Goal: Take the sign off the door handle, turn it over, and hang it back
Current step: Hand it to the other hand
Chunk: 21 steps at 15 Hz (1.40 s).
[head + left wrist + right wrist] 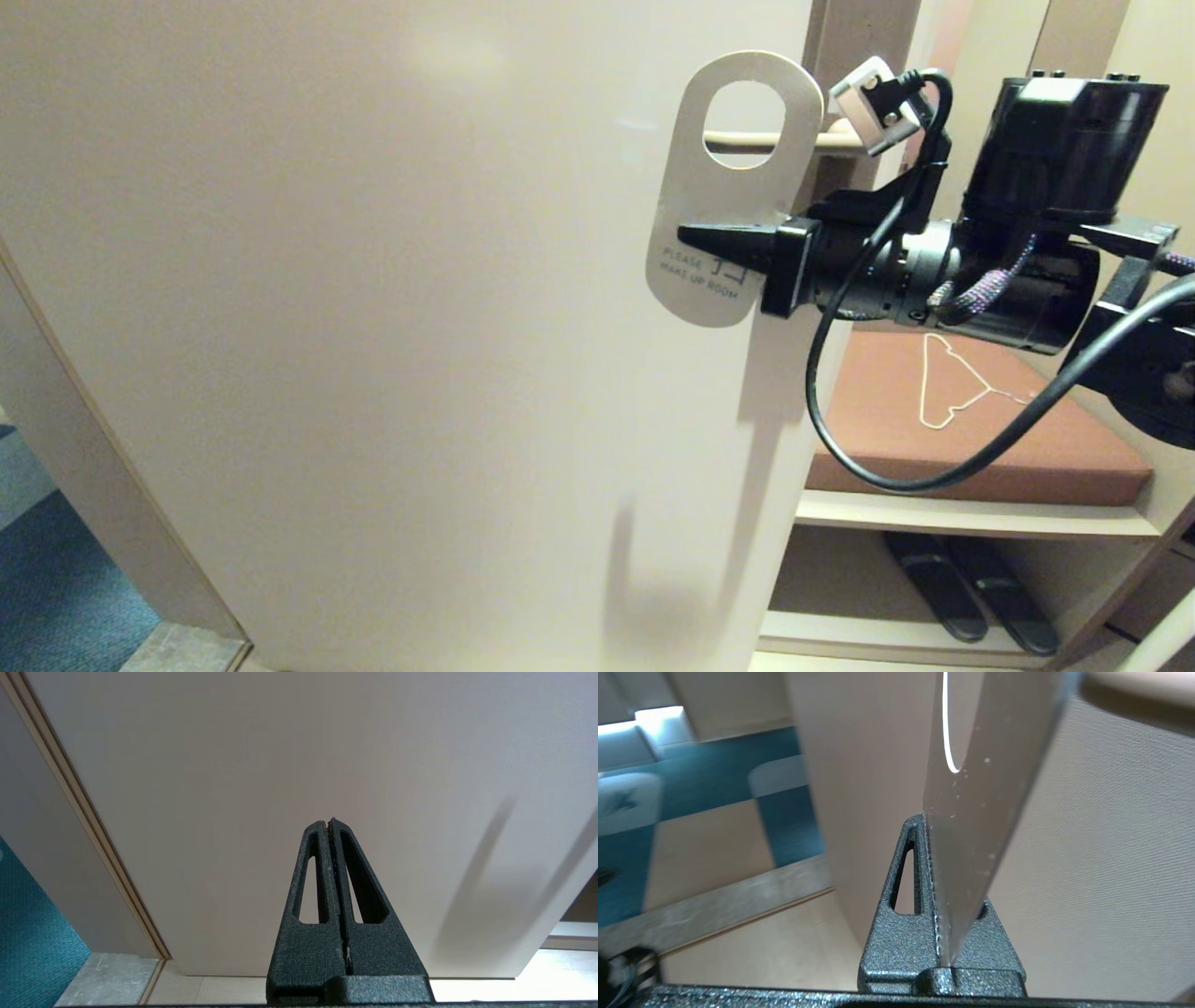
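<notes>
Right claw (695,233) clamped on sign (738,201) | white "MAKE UP ROOM" face out, hole in front of door handle (747,140) | left claw (329,823) closed, parked | pale door (373,327); teal carpet (65,579)

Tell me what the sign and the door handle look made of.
The sign, clamped in the right gripper: probably thin coated card or plastic; it is flat, thin-edged, with printed text and a faint sheen. The door handle: likely metal with a satin cream finish; a slim, smooth bar.
</notes>
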Motion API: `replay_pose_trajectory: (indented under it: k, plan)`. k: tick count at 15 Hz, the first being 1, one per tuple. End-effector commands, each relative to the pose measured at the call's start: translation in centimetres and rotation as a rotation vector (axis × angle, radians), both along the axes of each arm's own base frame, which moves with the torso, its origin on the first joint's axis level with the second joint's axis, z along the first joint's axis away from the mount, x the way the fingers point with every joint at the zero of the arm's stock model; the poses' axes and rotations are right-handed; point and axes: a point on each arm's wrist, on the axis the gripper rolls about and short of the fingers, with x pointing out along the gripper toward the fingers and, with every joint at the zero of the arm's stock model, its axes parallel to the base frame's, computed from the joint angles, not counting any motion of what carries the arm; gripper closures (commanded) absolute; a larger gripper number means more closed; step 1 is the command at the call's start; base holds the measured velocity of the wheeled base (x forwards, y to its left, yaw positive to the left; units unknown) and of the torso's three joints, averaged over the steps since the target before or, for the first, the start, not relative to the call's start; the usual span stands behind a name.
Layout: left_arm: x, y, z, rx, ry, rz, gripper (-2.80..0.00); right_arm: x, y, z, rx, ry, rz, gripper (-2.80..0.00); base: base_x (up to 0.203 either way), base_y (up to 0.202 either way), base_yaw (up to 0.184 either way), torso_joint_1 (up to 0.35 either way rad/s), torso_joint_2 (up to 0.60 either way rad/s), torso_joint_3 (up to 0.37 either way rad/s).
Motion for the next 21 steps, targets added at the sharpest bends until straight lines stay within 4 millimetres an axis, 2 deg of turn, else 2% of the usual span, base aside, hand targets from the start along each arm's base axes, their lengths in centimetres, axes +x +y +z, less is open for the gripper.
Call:
replay_pose_trajectory:
  k: [1,4,8,15,21]
  plan:
    - [0.0,0.0,0.0,0.000,0.000,0.000,0.00,-1.6,-0.8,0.8,0.013,-0.021,0.037,0.00,0.000,0.000,0.000,0.000,0.00,0.000]
    - [0.0,0.0,0.0,0.000,0.000,0.000,0.00,-2.5,-1.2,1.0,0.015,-0.026,0.131,0.00,0.000,0.000,0.000,0.000,0.00,0.000]
    - [0.0,0.0,0.0,0.000,0.000,0.000,0.00,-2.8,-1.1,0.9,0.012,-0.024,0.210,0.00,0.000,0.000,0.000,0.000,0.00,0.000]
    - [0.0,0.0,0.0,0.000,0.000,0.000,0.00,-5.4,-2.6,-1.2,-0.021,0.032,0.221,0.00,0.000,0.000,0.000,0.000,0.00,0.000]
    - [0.0,0.0,0.0,0.017,0.002,-0.009,0.00,-5.6,-2.8,-1.5,-0.027,0.035,0.202,0.00,0.000,0.000,0.000,0.000,0.00,0.000]
